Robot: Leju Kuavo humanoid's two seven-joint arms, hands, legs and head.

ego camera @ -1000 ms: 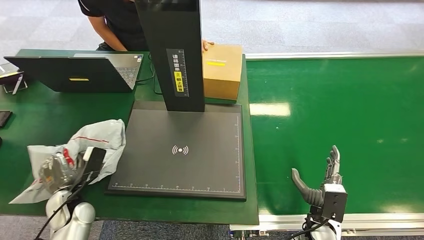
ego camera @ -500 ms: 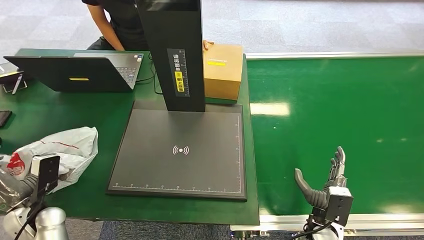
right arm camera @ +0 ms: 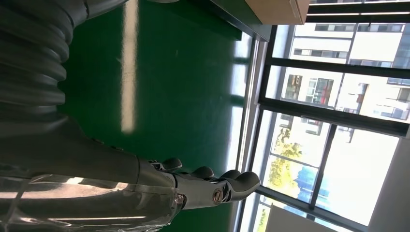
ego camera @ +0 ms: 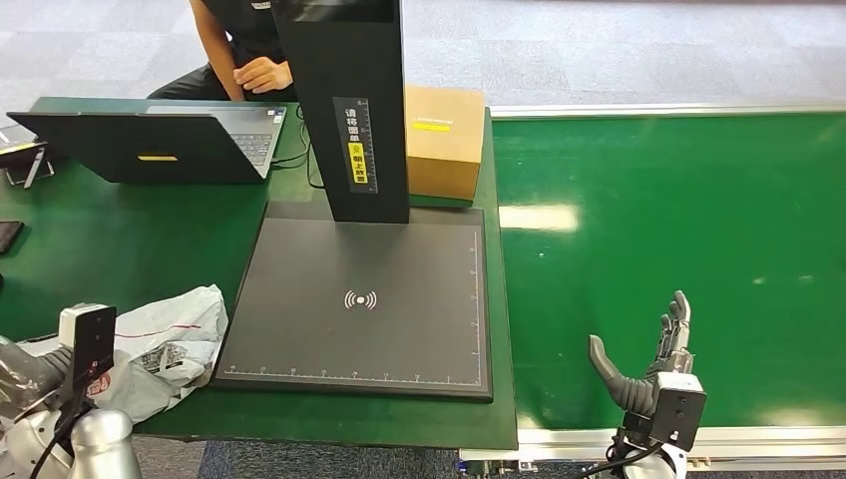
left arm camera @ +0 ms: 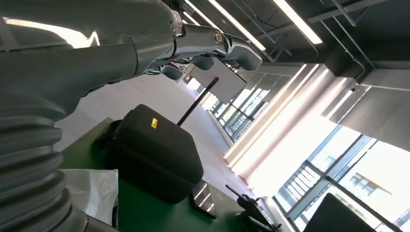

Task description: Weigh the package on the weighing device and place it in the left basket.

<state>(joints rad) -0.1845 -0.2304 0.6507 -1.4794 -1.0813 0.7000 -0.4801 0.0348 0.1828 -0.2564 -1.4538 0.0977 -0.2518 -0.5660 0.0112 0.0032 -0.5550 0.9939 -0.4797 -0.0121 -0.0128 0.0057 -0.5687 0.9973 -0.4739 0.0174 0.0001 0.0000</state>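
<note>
The package (ego camera: 165, 344) is a crumpled white plastic mailer with red lines. It lies at the table's front edge, just left of the weighing device's front corner. My left hand (ego camera: 35, 367) sits at the far lower left, beside the package. In the left wrist view that hand (left arm camera: 203, 43) has its fingers stretched out with nothing in them, and a bit of the package (left arm camera: 92, 188) shows below it. The weighing device (ego camera: 364, 299) is a bare black platform with a tall black column (ego camera: 344, 110). My right hand (ego camera: 648, 359) hovers open over the green belt.
A cardboard box (ego camera: 444, 140) stands behind the platform beside the column. An open laptop (ego camera: 150, 145) is at the back left, with a person (ego camera: 244, 50) seated behind it. The green conveyor belt (ego camera: 678, 220) stretches to the right. A black case (left arm camera: 154, 152) lies on the table.
My left hand carried the package off to the left and released it; it now lies flatter near the platform's front-left corner. The person's hand left the cardboard box. My right hand barely moved.
</note>
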